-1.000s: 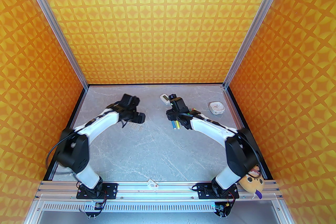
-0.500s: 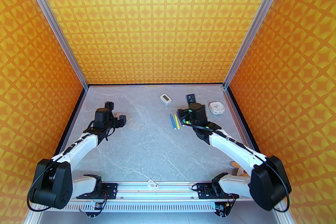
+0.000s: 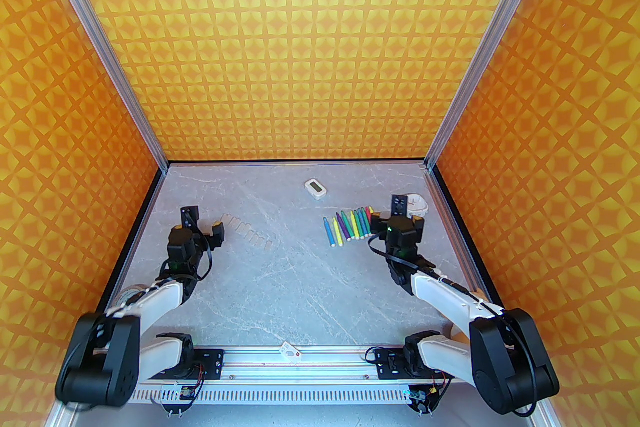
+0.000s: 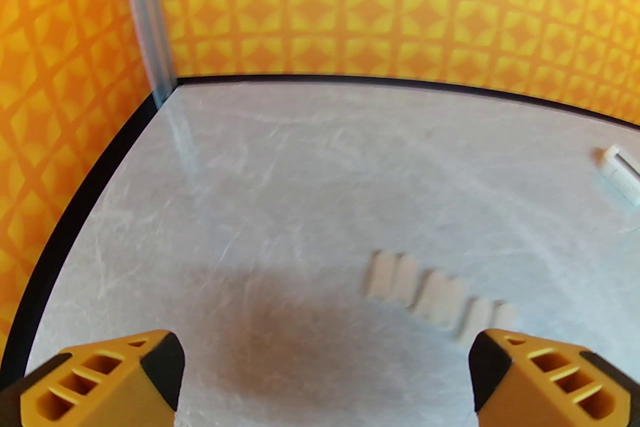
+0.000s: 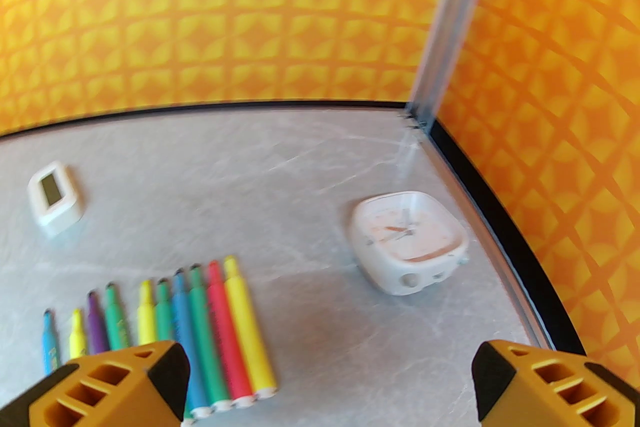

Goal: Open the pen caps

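Pens lie side by side in a row on the desk, toward its right edge in the far half, their tips bare. The pen caps form a separate slanting row toward the left edge, well apart from them. The left gripper is at that row's left end, its fingers spread wide and empty. The right gripper, fingers likewise wide apart and holding nothing, is just right of the pens, near a white clock.
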